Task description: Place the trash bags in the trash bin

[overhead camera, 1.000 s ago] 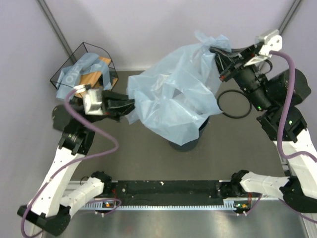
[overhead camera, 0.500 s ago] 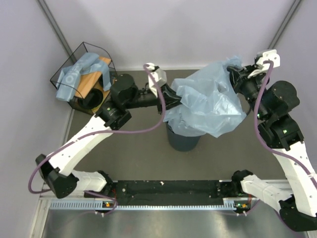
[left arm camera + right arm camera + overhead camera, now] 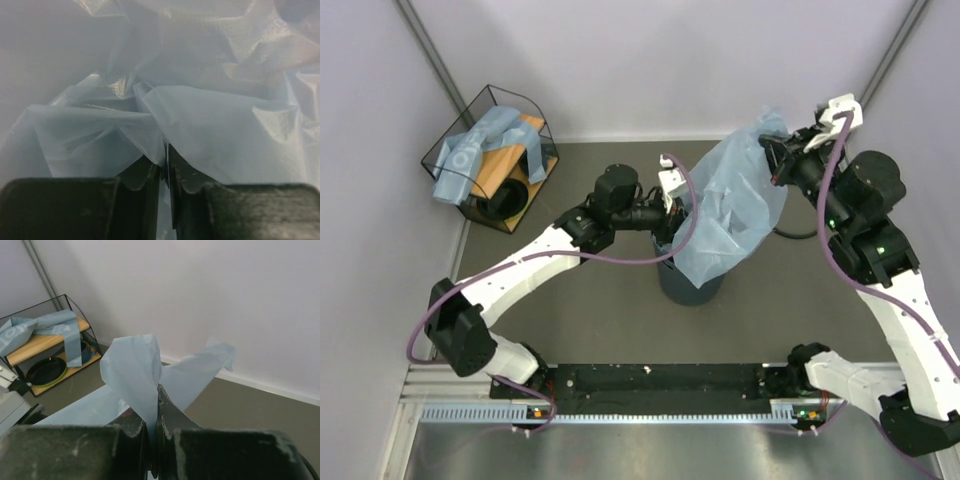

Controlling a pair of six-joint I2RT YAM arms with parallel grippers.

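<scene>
A light-blue translucent trash bag (image 3: 735, 205) hangs bunched over the dark blue-grey trash bin (image 3: 688, 290), hiding most of the bin's mouth. My left gripper (image 3: 682, 205) is shut on the bag's left side just above the bin; in the left wrist view the film (image 3: 215, 125) fills the picture and is pinched between the jaws. My right gripper (image 3: 775, 155) is shut on the bag's upper right corner, held higher; in the right wrist view a fold of film (image 3: 137, 370) sticks up from the closed jaws. The black ring hoop (image 3: 798, 233) shows only as an arc behind the bag.
A black wire-framed basket (image 3: 492, 155) with a wooden base stands at the back left, with more light-blue bags (image 3: 470, 150) draped over it; it also shows in the right wrist view (image 3: 45, 347). Walls enclose the table at the back and both sides.
Both grippers moved together with the bag. The left one swept right and down over the bin; the bag went from a wide spread sheet to a narrow bunch hanging over the bin.
</scene>
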